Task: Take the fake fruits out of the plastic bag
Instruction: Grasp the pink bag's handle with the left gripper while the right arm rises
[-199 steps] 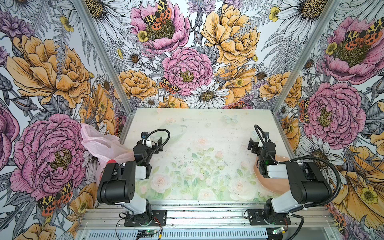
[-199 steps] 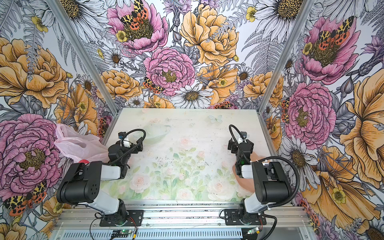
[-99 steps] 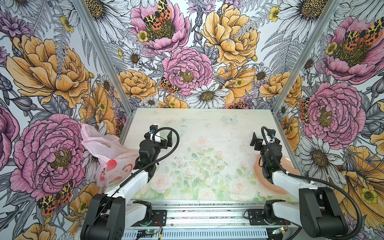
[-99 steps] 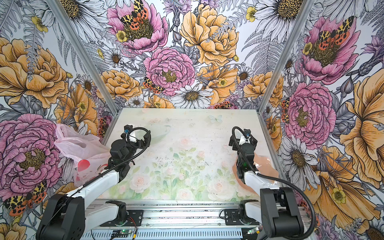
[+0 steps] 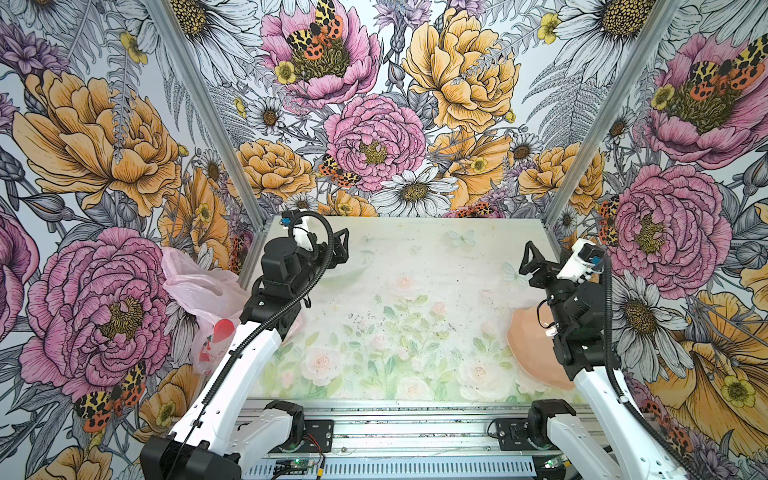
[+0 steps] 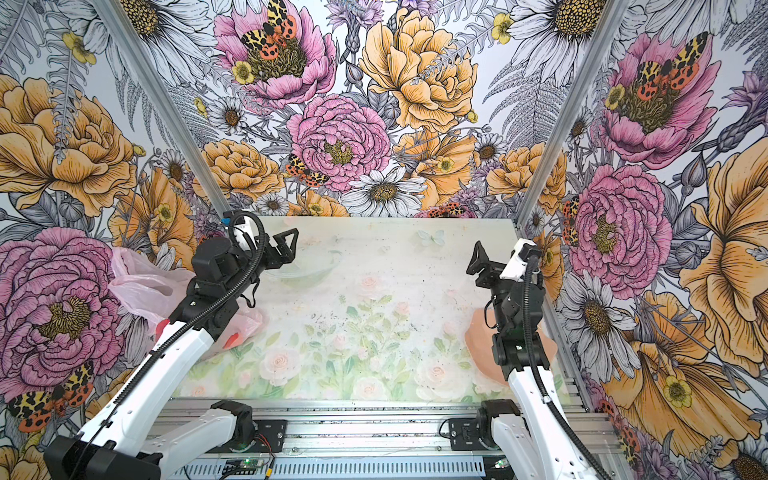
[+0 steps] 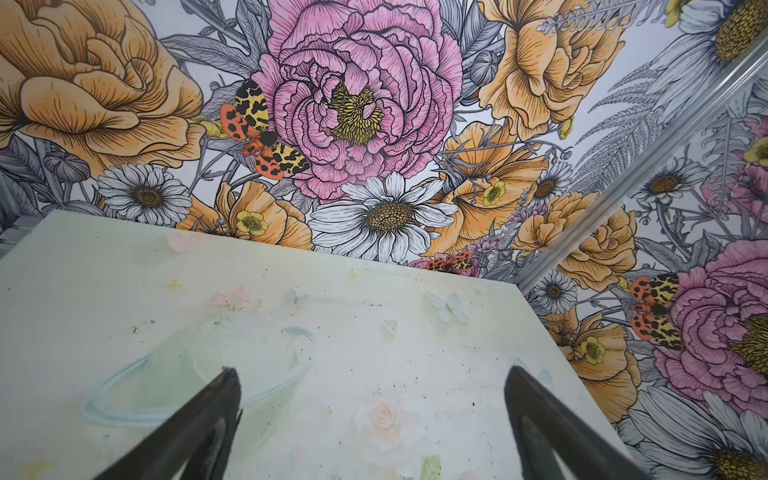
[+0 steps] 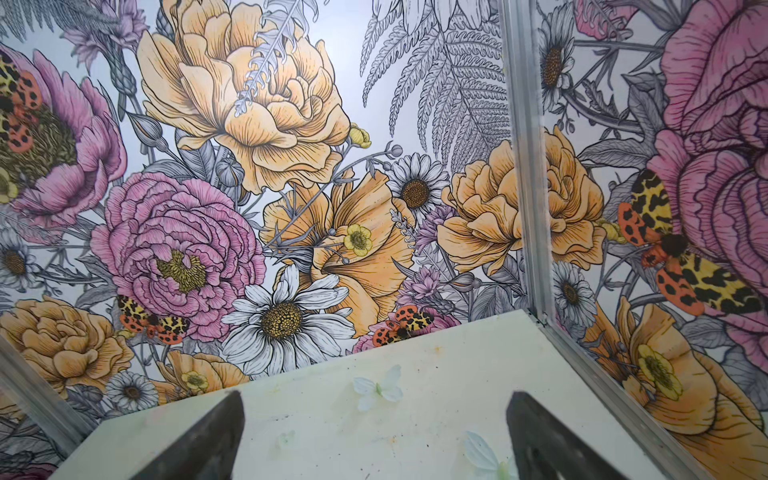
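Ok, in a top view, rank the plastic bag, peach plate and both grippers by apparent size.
1. plastic bag, partly behind the left arm
2. peach plate, partly behind the right arm
3. left gripper and right gripper: alike, not ranked

The plastic bag (image 5: pixel 195 291) sits crumpled at the left edge of the bench (image 5: pixel 415 291) — pale pink, translucent, red marks low on its side — contents can't be made out.

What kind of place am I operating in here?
Most likely a staged robot test booth, not a home. Flower-printed wall panels set in aluminium posts box in a small printed tabletop. The left arm and right arm bolt to a front rail.
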You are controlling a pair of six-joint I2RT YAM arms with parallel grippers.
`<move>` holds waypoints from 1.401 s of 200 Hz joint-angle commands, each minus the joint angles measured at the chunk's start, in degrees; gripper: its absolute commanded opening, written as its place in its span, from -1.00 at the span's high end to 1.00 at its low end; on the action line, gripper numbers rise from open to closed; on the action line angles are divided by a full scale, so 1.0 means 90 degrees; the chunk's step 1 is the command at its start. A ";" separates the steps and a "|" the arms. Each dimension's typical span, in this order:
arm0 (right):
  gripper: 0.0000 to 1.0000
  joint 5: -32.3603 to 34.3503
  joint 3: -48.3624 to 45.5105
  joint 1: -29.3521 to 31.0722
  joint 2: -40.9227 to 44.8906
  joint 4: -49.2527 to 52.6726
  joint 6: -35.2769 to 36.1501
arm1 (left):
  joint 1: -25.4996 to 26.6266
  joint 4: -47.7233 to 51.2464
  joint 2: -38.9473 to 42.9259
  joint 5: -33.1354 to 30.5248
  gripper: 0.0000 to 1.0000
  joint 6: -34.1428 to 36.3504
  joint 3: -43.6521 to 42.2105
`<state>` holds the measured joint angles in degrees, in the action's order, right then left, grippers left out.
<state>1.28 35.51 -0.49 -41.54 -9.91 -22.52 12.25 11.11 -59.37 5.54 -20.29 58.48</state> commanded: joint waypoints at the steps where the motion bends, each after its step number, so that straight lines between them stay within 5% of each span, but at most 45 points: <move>1: -0.99 -0.1011 0.0156 -0.0230 0.0100 0.0443 -0.0686 | -0.0371 0.1103 0.0327 0.0740 -0.97 -0.0562 0.0336; 42: -0.99 -0.2214 0.0582 -0.0422 -0.0549 0.0633 -0.1040 | -0.1318 0.1089 0.0968 0.1276 -0.97 -0.1300 0.0280; 77: -0.99 -0.2214 0.0668 -0.0419 -0.0997 0.0803 -0.1072 | -0.0084 0.2753 0.1823 -0.2916 -0.97 -0.0974 0.0536; 106: -0.97 -0.2362 0.0828 -0.0378 -0.1387 0.0875 -0.1091 | 0.0989 0.4049 0.2039 -0.5965 -0.97 -0.1527 0.0797; 123: -0.95 -0.2390 0.0959 -0.0308 -0.1608 0.0943 -0.1114 | 0.1221 0.4686 0.2007 -0.7012 -0.97 -0.2021 0.0900; 146: -0.93 -0.2398 0.1049 -0.0153 -0.1816 0.1013 -0.1120 | 0.1110 0.4805 0.2019 -0.7510 -0.97 -0.2343 0.0775; 166: -0.92 -0.2357 0.1113 0.0005 -0.1936 0.1106 -0.1123 | 0.0568 0.4939 0.1824 -0.7576 -0.97 -0.2591 0.0747; 210: -0.91 -0.2334 0.1199 0.0313 -0.2187 0.1228 -0.1125 | -0.1673 0.4852 0.1477 -0.6402 -0.97 -0.2705 0.0751; 280: -0.88 -0.2307 0.1136 0.0537 -0.2285 0.1258 -0.1189 | -0.3323 0.3798 0.0895 -0.4427 -0.94 -0.2373 0.0455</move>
<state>-19.38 44.91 3.84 -62.63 1.21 -32.32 -14.26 49.93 -48.88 -44.40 -43.24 63.18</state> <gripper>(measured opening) 0.942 0.986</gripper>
